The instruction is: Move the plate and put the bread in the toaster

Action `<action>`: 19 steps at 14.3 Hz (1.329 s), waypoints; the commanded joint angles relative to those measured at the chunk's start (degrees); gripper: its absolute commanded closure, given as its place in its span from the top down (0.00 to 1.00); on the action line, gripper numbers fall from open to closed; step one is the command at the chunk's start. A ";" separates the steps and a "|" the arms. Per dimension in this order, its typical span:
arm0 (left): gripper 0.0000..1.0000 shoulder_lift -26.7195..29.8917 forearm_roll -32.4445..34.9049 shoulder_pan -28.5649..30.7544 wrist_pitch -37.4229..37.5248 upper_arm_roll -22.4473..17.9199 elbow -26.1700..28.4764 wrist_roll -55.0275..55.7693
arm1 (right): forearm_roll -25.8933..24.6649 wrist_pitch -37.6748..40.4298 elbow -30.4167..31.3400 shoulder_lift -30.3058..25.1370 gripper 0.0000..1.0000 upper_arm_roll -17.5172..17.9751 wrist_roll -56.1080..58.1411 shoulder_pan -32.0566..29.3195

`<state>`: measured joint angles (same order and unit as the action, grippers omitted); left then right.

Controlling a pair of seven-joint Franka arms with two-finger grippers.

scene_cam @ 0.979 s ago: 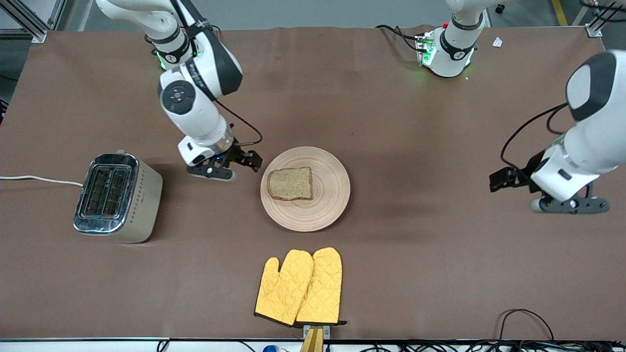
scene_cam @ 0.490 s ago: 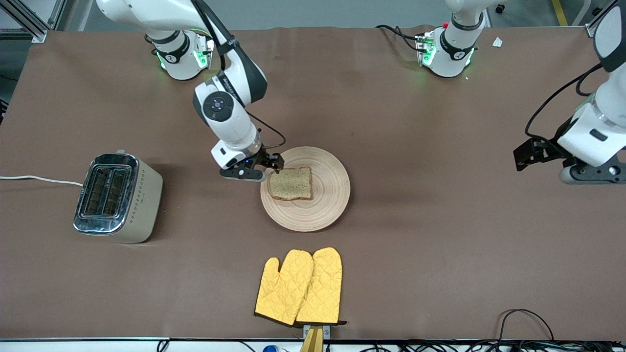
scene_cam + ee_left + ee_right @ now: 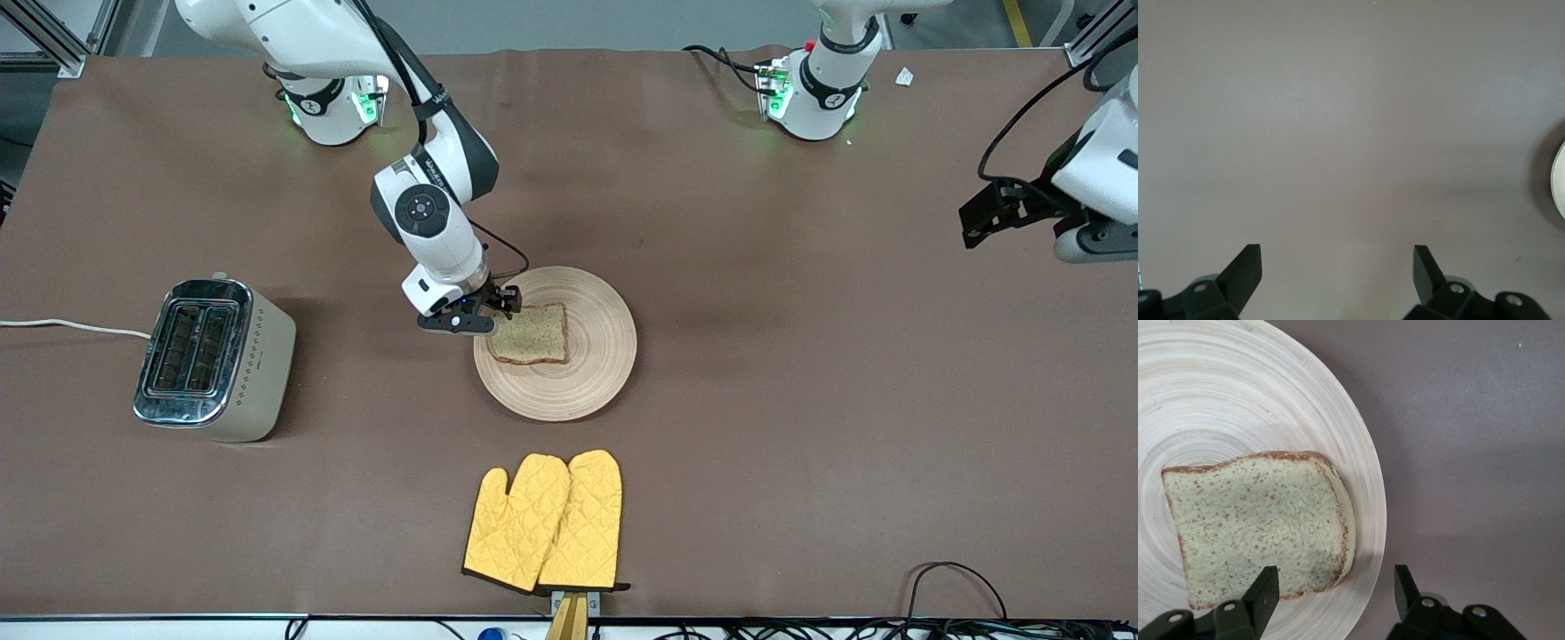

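Right gripper (image 3: 484,313) hangs low over the plate's (image 3: 587,373) edge toward the toaster, its two fingers (image 3: 1265,593) apart and straddling one corner of the bread (image 3: 528,334). From the right wrist view one finger sits over the crust and the other over bare table just past the plate's rim, so nothing is gripped yet.

Going from the front camera outward: a pair of yellow oven mitts (image 3: 544,520) lies nearest, well apart from everything else. Next comes the round wooden plate with the single wholegrain slice lying flat on it, off-centre toward the right arm's end. The toaster (image 3: 213,358) stands on the table well apart from the plate, toward that same end, slots upward, its white power cord (image 3: 71,327) trailing off the table edge. Left gripper (image 3: 1009,213) waits high over bare table at the left arm's end, fingers (image 3: 1245,270) wide apart and empty.

Risks, as I judge them: the slice lies flat, so fingers closing from above may pinch only crust and tear it, or catch the plate rim along with the bread and drag or tip the plate. A corner-only hold could let the slice sag or swing, making it hard to line up with a narrow slot. The plate itself also looks unmoved, so that part of the task appears outstanding.
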<state>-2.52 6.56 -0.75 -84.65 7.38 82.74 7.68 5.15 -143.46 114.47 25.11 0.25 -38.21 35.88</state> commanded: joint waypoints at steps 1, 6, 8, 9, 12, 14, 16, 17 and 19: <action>1.00 4.18 -1.20 -0.49 0.19 -1.40 4.52 -0.91 | -1.19 0.20 -2.05 1.43 0.69 -0.43 -0.99 0.50; 1.00 5.50 -1.64 0.56 2.55 -1.49 5.41 -0.74 | -1.11 0.46 -4.87 4.06 0.65 -0.43 -1.96 0.50; 1.00 5.50 -1.64 1.01 3.27 -1.31 5.06 -0.74 | -1.11 0.46 -5.39 4.68 0.64 -0.43 -1.96 0.50; 1.00 5.50 -1.64 1.10 3.27 -1.40 4.88 -0.74 | -1.11 0.46 -5.66 5.38 0.63 -0.43 -2.30 0.59; 1.00 5.42 -1.72 1.10 3.27 -1.31 4.88 -0.74 | -1.11 0.20 -6.54 6.70 0.59 -0.43 -3.01 1.12; 1.00 5.24 -2.77 1.45 3.27 -1.49 4.88 -0.74 | -1.11 0.20 -6.80 7.14 0.55 -0.43 -3.36 1.21; 1.00 4.89 -2.87 1.45 3.18 -1.49 4.71 -0.56 | -1.11 0.11 -6.80 7.32 0.49 -0.43 -3.45 1.21; 1.00 4.80 -2.78 1.54 3.18 -1.57 4.71 -0.56 | -1.11 0.02 -6.80 7.32 0.45 -0.43 -3.45 1.29; 1.00 4.63 -3.04 3.37 2.83 -1.57 4.71 -0.82 | -1.19 0.02 -6.80 7.41 0.38 -0.43 -3.45 1.30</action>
<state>1.56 4.70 0.82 -81.85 6.03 87.00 7.65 5.09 -143.35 108.27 31.77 0.22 -39.99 36.40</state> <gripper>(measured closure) 0.000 0.586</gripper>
